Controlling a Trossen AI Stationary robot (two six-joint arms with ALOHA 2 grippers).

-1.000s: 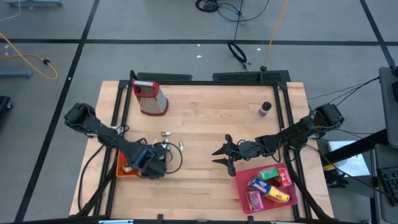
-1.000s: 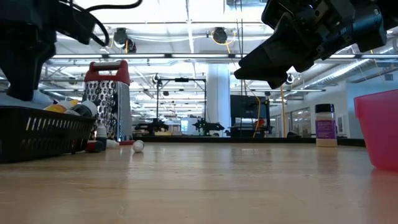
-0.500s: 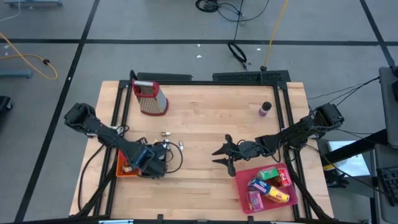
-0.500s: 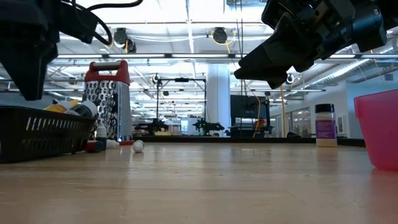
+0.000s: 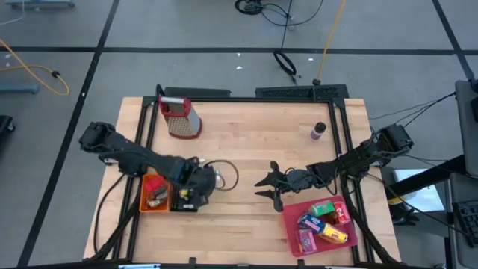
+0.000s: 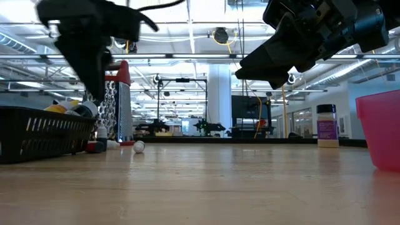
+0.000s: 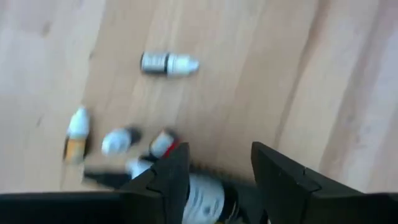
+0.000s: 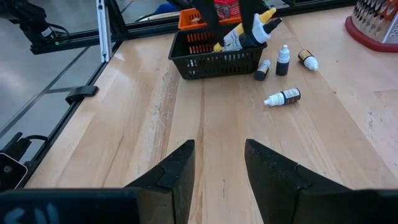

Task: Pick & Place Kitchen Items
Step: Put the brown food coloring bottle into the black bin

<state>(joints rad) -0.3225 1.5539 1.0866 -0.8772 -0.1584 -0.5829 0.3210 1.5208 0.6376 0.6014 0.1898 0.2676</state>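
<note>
Several little bottles [image 8: 283,98] lie and stand on the wood next to a black basket [image 8: 214,59]. That basket holds more bottles [image 8: 245,34], and an orange basket [image 5: 153,193] stands against its left side. My left gripper [image 7: 214,155] hangs open over the black basket's right rim, pointing steeply down. A white bottle [image 7: 205,196] in the basket shows below its gap, and loose bottles [image 7: 168,63] lie just beyond. My right gripper [image 5: 263,187] waits open at mid-table, above the wood, with nothing between its fingers [image 8: 180,165].
A pink tray [image 5: 293,224] of coloured cartons sits at the near right, beside my right gripper. The red-topped metal grater [image 5: 179,117] stands at the far left. A purple-labelled jar [image 5: 318,131] stands at the far right. Bare wood lies between the two grippers.
My left gripper has swung toward the table's right edge, from over the baskets to the black basket's right rim near the loose bottles. It rolled as it went. The orange basket now shows uncovered. My right gripper has kept still.
</note>
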